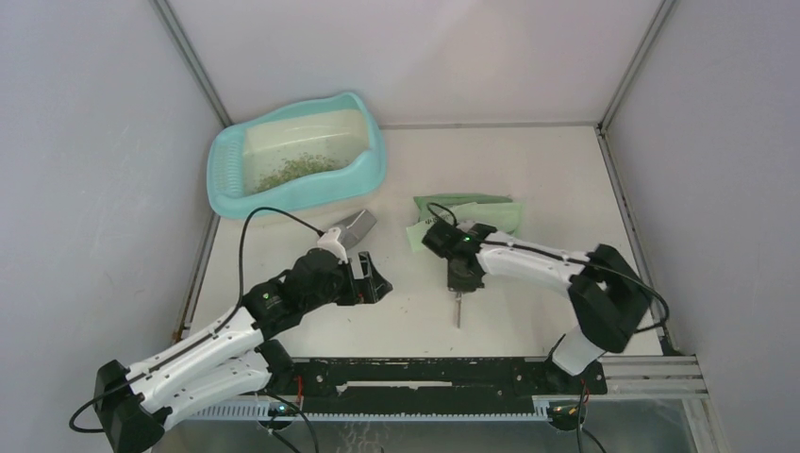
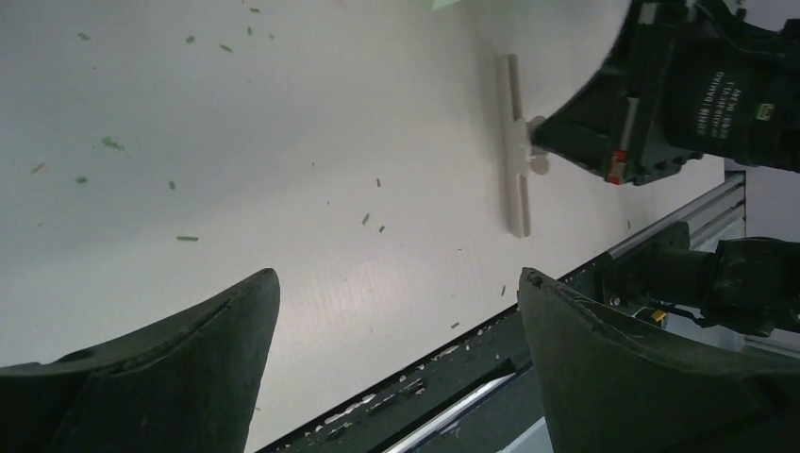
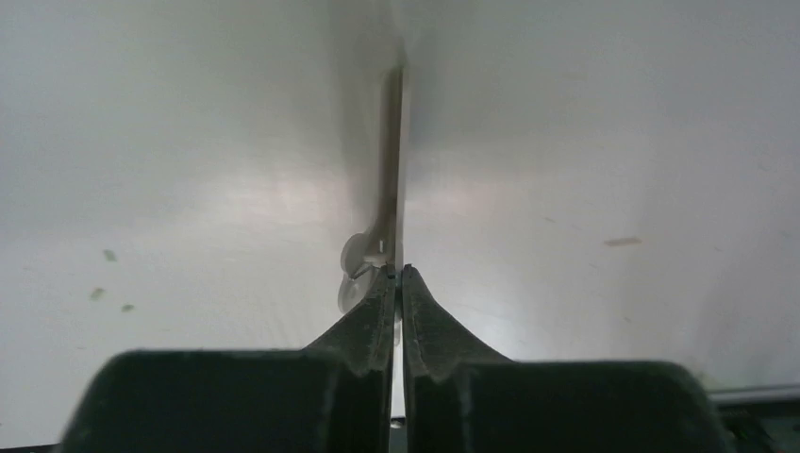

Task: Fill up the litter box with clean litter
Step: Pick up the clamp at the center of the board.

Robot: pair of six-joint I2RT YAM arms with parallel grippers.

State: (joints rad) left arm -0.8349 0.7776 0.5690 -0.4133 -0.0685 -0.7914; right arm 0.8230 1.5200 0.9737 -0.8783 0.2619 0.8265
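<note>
OK, litter box [image 1: 302, 195] lies far-left, nearest my L hand [image 2: 396, 276], wide open, nearly empty; R hand [image 3: 397, 274] pinches pale stick [image 3: 393, 142].

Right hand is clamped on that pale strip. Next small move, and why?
Probably open the right hand and drop the pale strip on the table: that hand is needed free, since the green bag lies flat and the litter box holds only a thin patch of litter.

Left arm [image 1: 203, 344], right arm [image 1: 533, 261]: white shells, black joints, black cables, green LEDs; dark fingers [image 2: 179, 377].
</note>
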